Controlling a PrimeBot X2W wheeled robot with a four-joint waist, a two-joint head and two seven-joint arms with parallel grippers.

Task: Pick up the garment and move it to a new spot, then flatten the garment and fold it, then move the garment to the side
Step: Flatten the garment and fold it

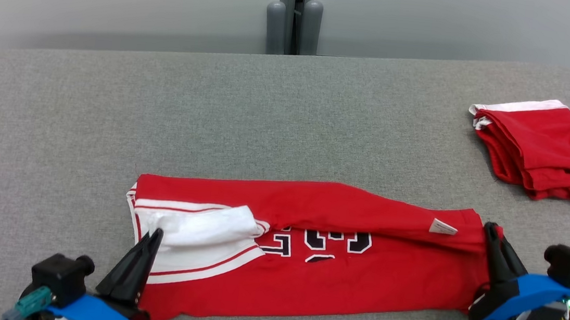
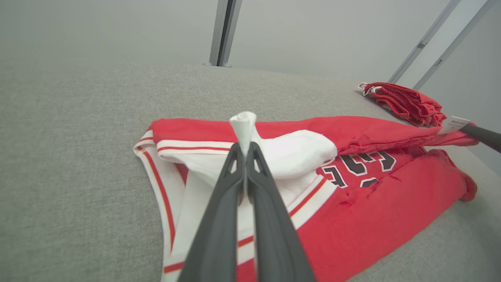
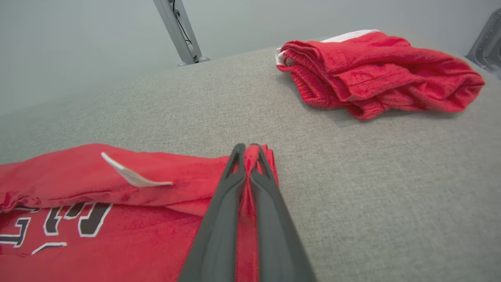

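Pinching garment (image 1: pixel 307 256) at both ends: L gripper (image 1: pixel 155 235) clamped on white trim, R gripper (image 1: pixel 490 231) clamped on red edge. Lies near-centre on tabletop (image 1: pixel 216 111), long axis L–R betw. grippers, arms equally close. Prob. mid-fold. Sits well apart from folded red bundle (image 1: pixel 542 148), far R.

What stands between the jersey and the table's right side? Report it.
A folded red garment lies at the far right of the table, beyond the right end of the jersey, apart from it.
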